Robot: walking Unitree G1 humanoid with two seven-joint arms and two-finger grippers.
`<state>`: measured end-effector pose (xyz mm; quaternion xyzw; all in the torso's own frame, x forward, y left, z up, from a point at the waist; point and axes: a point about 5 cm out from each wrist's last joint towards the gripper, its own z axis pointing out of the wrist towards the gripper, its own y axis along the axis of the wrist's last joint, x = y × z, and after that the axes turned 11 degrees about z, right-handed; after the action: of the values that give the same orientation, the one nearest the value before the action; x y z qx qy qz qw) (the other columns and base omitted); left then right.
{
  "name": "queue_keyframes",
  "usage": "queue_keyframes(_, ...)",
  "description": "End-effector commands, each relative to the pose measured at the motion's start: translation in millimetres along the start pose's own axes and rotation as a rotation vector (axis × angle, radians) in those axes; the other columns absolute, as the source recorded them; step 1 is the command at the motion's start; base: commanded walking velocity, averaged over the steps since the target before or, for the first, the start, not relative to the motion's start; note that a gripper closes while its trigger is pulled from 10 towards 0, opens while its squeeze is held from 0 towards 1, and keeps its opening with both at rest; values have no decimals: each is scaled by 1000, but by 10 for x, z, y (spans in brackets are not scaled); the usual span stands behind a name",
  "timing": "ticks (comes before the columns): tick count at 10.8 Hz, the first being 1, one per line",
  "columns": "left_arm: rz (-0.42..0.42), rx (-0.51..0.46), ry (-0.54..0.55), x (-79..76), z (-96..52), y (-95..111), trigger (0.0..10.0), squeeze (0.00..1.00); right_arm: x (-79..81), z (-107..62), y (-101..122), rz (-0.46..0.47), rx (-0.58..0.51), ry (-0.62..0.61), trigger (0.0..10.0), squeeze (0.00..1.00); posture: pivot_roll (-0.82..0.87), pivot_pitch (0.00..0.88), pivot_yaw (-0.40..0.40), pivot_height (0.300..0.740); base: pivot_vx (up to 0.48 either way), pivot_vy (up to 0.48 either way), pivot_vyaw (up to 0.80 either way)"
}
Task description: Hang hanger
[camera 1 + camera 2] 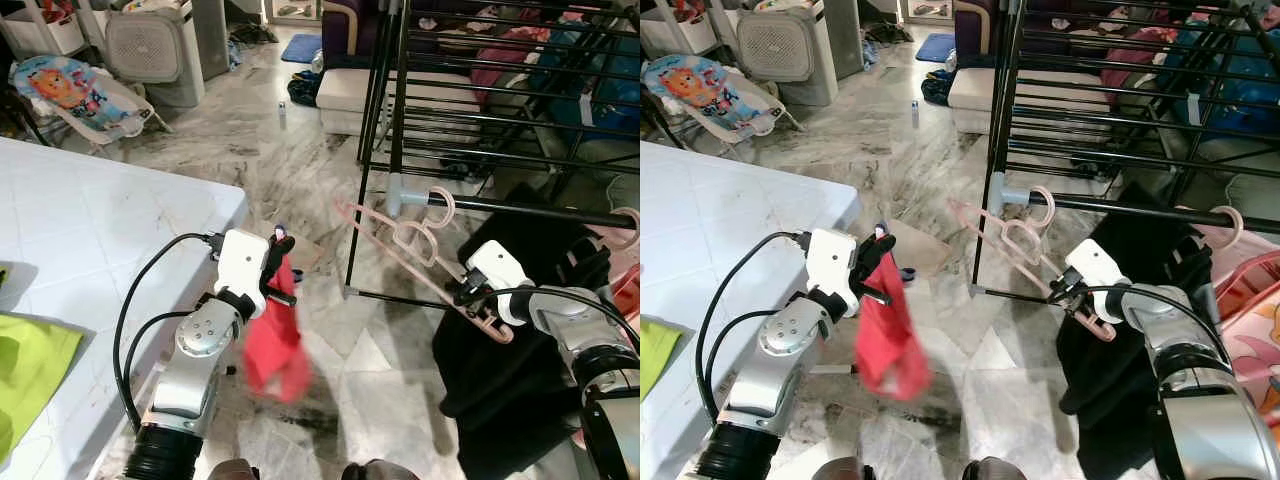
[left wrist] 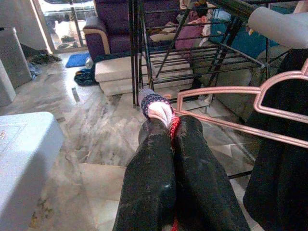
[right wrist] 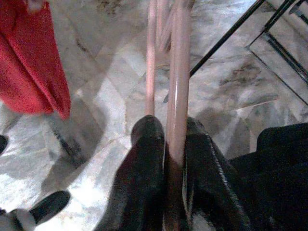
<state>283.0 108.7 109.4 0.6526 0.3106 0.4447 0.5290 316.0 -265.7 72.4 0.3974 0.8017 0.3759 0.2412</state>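
While the right gripper (image 1: pixel 478 296) pinches the pink hanger (image 1: pixel 400 245) near one end, its hook sits close to the rack bar (image 1: pixel 520 208). It could tip and miss. The left gripper (image 1: pixel 280 262) squeezes a red cloth (image 1: pixel 275 345).

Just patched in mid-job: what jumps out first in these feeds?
The red garment dangling from the left gripper, shut on it beside the white table, catches the eye first. Next is the pink hanger pinched in the right gripper, held slanted with its hook up near the black rail of the drying rack; whether it touches the rail I cannot tell. A black garment hangs from that rail beside the right arm.
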Motion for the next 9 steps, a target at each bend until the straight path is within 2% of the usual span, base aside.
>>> queue_keyframes(1, 10, -10, -3, 7, 30, 37, 10000, 0, -36, -37, 13, -7, 15, 6, 10000, 1000, -11, 6, -14, 740, 0, 0, 0)
queue_keyframes(2, 11, -10, -1, 9, 30, 36, 10000, 0, -44, -36, 66, -1, 7, 23, 10000, 965, -11, 5, -16, 740, 0, 0, 0)
queue_keyframes(3, 12, -9, -1, 7, 25, 37, 10000, 0, -53, -33, 152, -20, 6, 47, 10000, 675, -9, 6, -19, 740, 0, 0, 0)
queue_keyframes(4, 12, -7, -1, 3, 16, 30, 10000, 0, -69, -30, 208, -48, 22, 52, 10000, 0, -5, 6, -23, 740, 0, 0, 0)
queue_keyframes(7, 13, -4, 5, 20, 6, 21, 10000, 0, -100, -46, 252, -57, 36, 51, 10000, 0, -5, 6, -23, 740, 0, 0, 0)
queue_keyframes(8, 14, -3, 2, 14, 15, 21, 10000, 0, -104, -50, 240, -59, 46, 52, 5569, 0, -7, 6, -26, 740, 0, 0, 0)
queue_keyframes(9, 15, -3, -2, 11, 16, 22, 10000, 0, -107, -55, 223, -54, 50, 49, 0, 0, -7, 6, -26, 740, 0, 0, 0)
